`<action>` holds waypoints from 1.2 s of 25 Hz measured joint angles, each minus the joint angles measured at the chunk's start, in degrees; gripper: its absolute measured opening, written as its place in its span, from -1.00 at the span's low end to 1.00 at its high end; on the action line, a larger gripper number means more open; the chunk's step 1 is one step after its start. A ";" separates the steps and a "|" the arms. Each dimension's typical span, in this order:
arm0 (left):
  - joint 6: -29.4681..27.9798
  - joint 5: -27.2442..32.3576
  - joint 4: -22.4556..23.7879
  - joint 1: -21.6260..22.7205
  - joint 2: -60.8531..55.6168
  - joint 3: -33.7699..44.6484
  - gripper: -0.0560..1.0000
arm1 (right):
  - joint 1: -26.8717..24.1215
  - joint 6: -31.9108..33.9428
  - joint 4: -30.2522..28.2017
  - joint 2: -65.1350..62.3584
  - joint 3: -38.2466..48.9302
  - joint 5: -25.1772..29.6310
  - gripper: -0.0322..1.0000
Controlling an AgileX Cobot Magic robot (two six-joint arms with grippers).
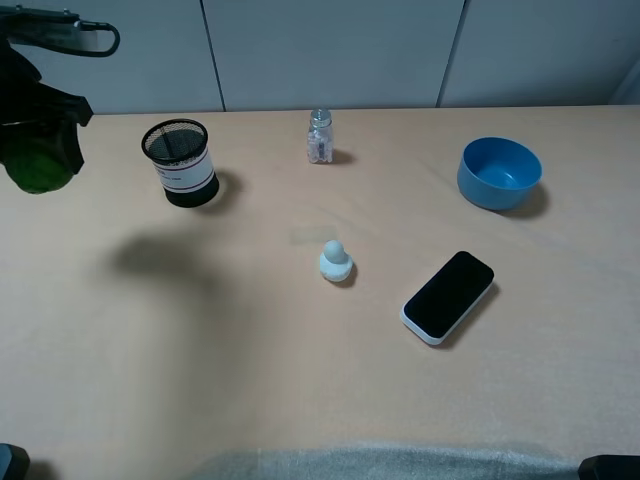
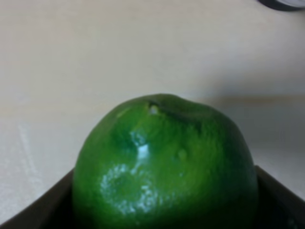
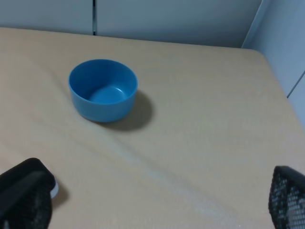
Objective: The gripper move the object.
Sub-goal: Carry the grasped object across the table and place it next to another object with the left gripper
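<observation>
The left gripper (image 1: 40, 150) is clamped on the lime (image 1: 38, 170), held above the table's (image 1: 200, 380) left edge near the mesh cup (image 1: 180, 160), with bare tabletop in front. The right gripper's (image 3: 156, 202) jaws stand wide apart. The print on the cup's white band is too small to read.

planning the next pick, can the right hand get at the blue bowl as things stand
Probably yes. The right hand is open and empty, and the blue bowl stands upright ahead of it with only bare table between them.
</observation>
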 joint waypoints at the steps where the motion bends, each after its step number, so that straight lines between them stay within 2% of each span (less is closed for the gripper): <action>1: 0.00 -0.16 0.00 1.08 0.00 0.00 0.45 | 0.00 0.00 0.00 0.00 0.00 0.00 0.41; 6: 0.00 -2.94 0.04 4.71 0.00 0.00 0.45 | 0.00 0.00 0.00 0.00 0.00 0.00 0.41; 13: 0.00 -8.88 -0.06 5.06 0.06 -0.10 0.45 | 0.00 0.00 0.00 0.00 0.00 0.00 0.41; 30: 0.05 -7.86 -0.12 5.06 12.99 -9.03 0.45 | 0.00 0.00 0.00 0.00 0.00 0.00 0.41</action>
